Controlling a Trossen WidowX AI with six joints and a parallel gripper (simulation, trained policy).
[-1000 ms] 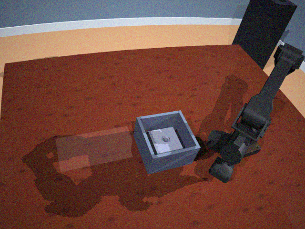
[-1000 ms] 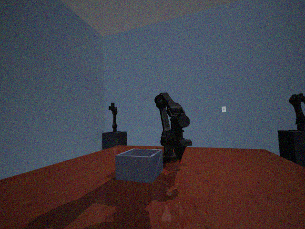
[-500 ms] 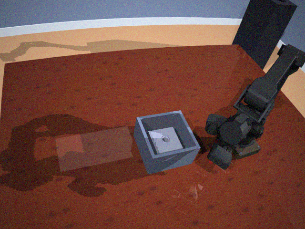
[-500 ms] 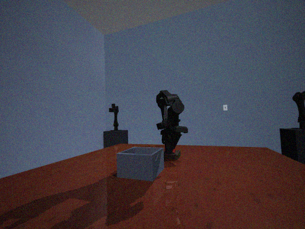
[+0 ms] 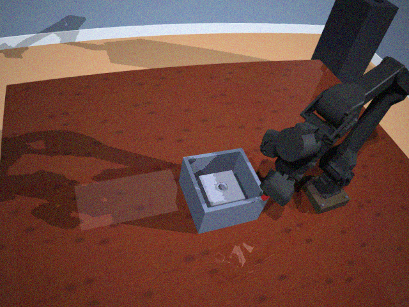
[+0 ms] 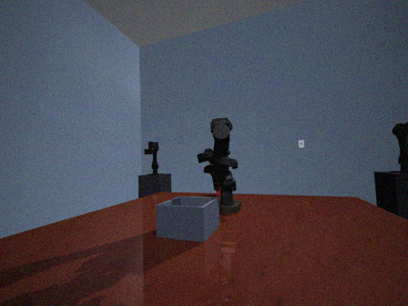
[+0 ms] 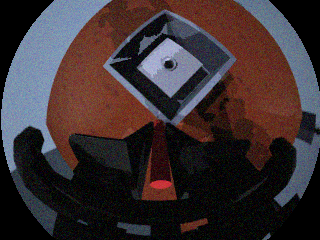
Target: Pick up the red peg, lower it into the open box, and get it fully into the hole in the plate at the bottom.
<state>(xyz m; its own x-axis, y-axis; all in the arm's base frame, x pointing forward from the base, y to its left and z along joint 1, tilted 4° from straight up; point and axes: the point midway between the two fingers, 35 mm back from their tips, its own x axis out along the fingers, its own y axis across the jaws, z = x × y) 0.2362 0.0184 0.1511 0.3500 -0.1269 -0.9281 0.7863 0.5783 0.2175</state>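
Gripper (image 5: 265,196) (image 6: 217,189) (image 7: 159,126) nearly closed, clamped on red peg (image 5: 264,197) (image 6: 218,192) (image 7: 160,184); we should clear the box rim (image 5: 234,204) (image 6: 180,206) (image 7: 135,93) before centring over the hole.

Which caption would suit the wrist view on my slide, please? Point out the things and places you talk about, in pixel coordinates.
Red peg (image 5: 264,197) (image 6: 218,192) (image 7: 160,155) gripped between the fingers, with the open box (image 5: 227,213) (image 6: 180,223) (image 7: 134,91) and its holed plate (image 5: 211,188) (image 7: 172,82) beyond.

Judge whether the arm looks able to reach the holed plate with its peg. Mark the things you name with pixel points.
Probably yes: the box (image 5: 227,213) (image 6: 179,222) (image 7: 134,92) is open-topped above the plate (image 5: 211,191) (image 7: 172,82), though the gripper (image 7: 159,126), shut on the red peg (image 5: 264,197) (image 6: 218,192) (image 7: 160,155), must clear the wall.
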